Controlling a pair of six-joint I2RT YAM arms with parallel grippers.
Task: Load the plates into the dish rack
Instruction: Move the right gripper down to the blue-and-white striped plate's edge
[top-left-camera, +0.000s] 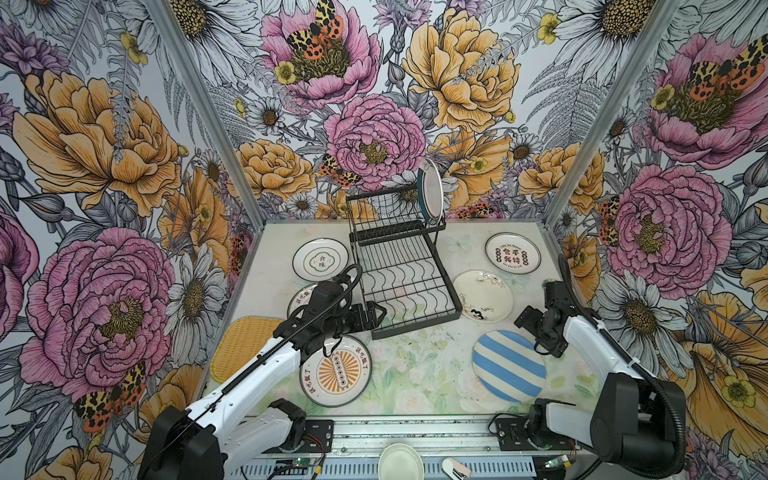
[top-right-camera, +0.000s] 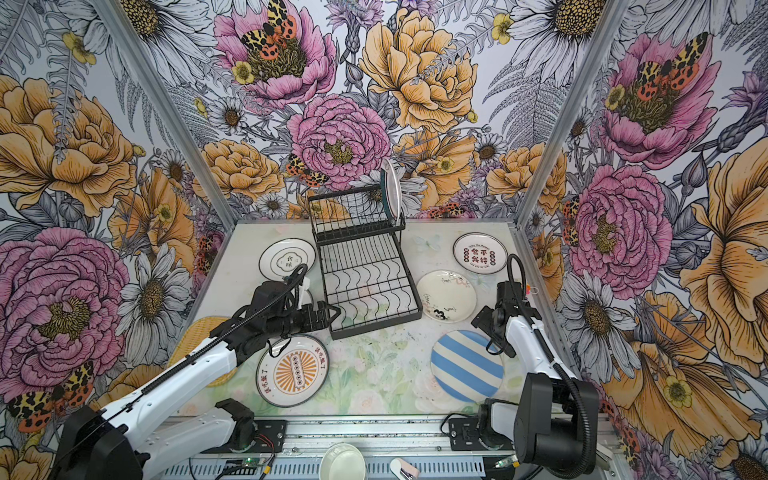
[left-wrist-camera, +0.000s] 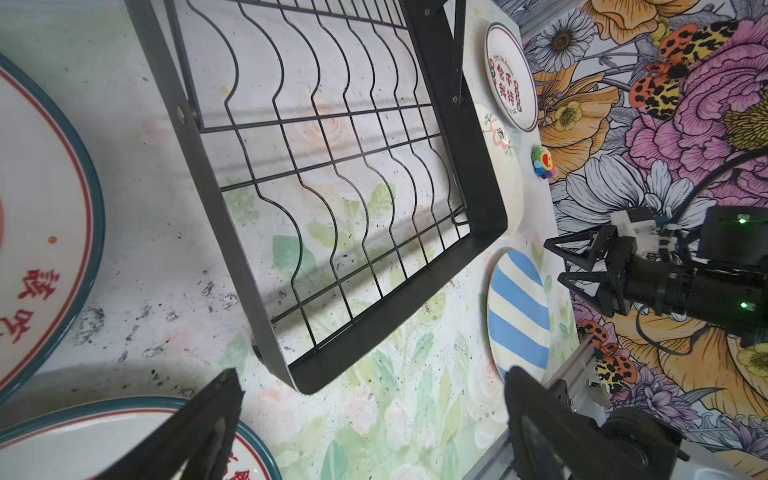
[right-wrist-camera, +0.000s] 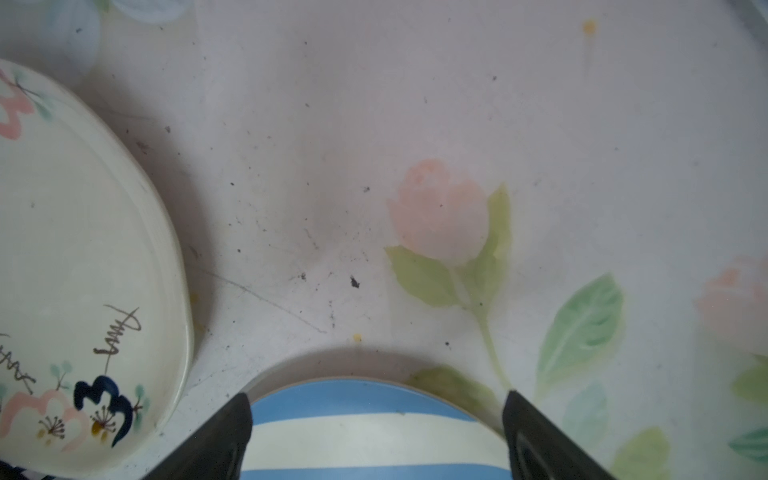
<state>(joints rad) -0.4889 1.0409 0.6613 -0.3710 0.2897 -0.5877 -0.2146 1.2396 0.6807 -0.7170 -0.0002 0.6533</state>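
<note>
Right gripper (right-wrist-camera: 377, 395): jaws apart at the striped plate (top-left-camera: 509, 365) rim, toward the tabletop's near right corner
Left gripper (left-wrist-camera: 372, 374): wide apart, empty
Rack (left-wrist-camera: 469, 166): mid-tabletop
Risk: flat plate (glazed, probably slick) could skid off a shallow pinch

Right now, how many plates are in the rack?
1: a teal-rimmed plate stands on edge at the right end of the upper tier of the rack. The lower tier holds none, and no others seem hidden.

Top views look down; close wrist views share the striped plate (left-wrist-camera: 519, 316).
</note>
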